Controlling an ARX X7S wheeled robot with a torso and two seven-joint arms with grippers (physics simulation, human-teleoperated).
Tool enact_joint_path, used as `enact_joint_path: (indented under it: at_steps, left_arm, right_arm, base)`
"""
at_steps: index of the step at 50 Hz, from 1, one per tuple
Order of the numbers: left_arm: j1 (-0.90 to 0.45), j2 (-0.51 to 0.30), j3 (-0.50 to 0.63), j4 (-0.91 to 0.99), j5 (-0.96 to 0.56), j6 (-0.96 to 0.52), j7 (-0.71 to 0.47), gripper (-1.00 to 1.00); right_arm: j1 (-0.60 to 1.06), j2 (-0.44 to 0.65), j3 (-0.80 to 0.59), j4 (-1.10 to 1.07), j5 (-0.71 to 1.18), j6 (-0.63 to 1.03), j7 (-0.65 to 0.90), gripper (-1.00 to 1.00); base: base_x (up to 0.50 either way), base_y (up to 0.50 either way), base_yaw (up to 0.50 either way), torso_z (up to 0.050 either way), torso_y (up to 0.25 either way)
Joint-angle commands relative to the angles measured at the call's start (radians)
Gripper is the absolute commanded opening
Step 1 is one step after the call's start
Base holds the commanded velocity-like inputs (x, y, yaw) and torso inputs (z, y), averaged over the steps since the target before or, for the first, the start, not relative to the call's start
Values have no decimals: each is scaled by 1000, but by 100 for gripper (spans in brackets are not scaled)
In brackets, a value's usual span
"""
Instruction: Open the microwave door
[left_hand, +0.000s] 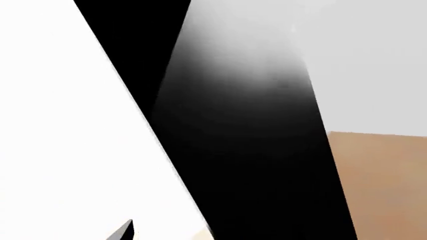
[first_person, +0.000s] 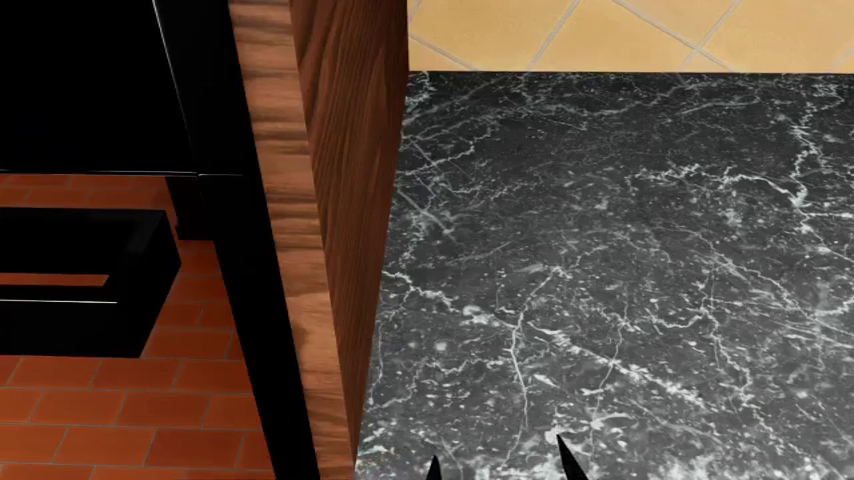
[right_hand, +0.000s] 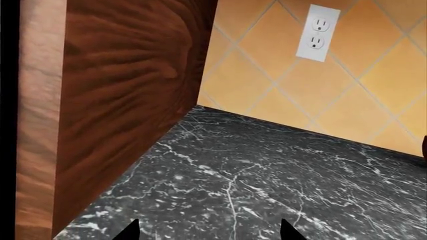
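Note:
No microwave or microwave door shows in any view. My right gripper (first_person: 498, 465) hangs low over the black marble counter (first_person: 601, 250) at its near edge, just right of a tall wooden panel (first_person: 350, 200). In the right wrist view the right gripper (right_hand: 210, 232) is open, its two dark tips wide apart with only bare counter (right_hand: 267, 175) between them. Of my left gripper only one grey fingertip (left_hand: 125, 231) shows, against a white surface and a broad black band; the head view does not show that arm.
Left of the wooden panel (right_hand: 113, 110) stands a glossy black appliance (first_person: 94, 90) over a red brick floor (first_person: 120, 420). An orange tiled wall (right_hand: 280, 85) with a white outlet (right_hand: 318, 32) backs the counter. A small dark object (right_hand: 424, 146) peeks in at the counter's far side.

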Motion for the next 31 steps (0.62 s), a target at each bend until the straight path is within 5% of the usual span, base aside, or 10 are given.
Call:
enact_joint_path:
  at_steps: [1, 16, 27, 31]
  left_arm:
    - [-27, 2, 56, -149, 73, 69, 11, 100]
    - [-148, -25, 108, -447, 212, 177, 29, 100]
    - [-522, -31, 242, -714, 450, 276, 73, 100]
    - [-534, -49, 214, -740, 495, 280, 61, 100]
  right_arm:
    - [1, 1, -2, 0, 1, 1, 3, 100]
    - [4, 1, -7, 10, 2, -4, 6, 100]
    - [5, 5, -7, 2, 3, -1, 9, 100]
    - [8, 5, -8, 6, 4, -2, 9, 100]
  base:
    - [0, 0, 0, 0, 0]
    - [0, 0, 0, 0, 0]
    - [0, 0, 0, 0, 0]
    - [0, 0, 0, 0, 0]
